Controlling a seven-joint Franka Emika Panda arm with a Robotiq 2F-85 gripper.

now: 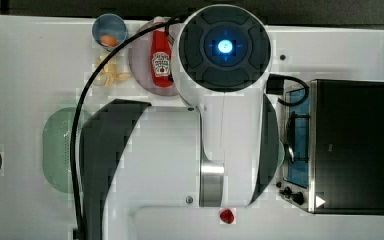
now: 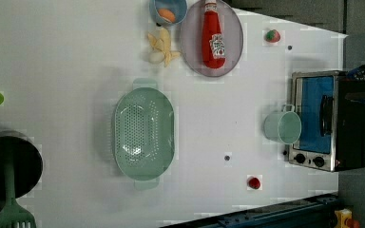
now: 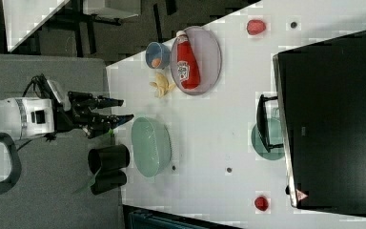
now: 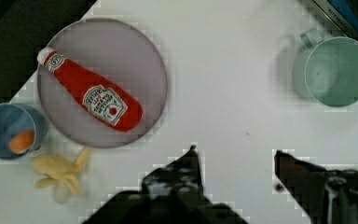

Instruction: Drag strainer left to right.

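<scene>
The strainer (image 2: 144, 133) is a pale mint-green oval colander with tiny holes, lying open side up on the white table (image 2: 66, 57). It also appears at the top view's left (image 1: 60, 150), partly behind the arm and its cable, and in the right view (image 3: 151, 146). My gripper (image 3: 123, 109) hangs apart from the strainer, toward the right view's left of its rim. In the wrist view the gripper (image 4: 235, 156) is open, with only bare table between its dark fingertips (image 4: 192, 156).
A grey plate (image 2: 190, 42) holds a ketchup bottle (image 2: 212, 40). Beside it are a blue bowl (image 2: 168, 10) and a banana peel (image 2: 161, 47). A mint cup (image 2: 283, 127) stands against the toaster oven (image 2: 328, 121). A black pot (image 2: 7, 164) sits near the strainer.
</scene>
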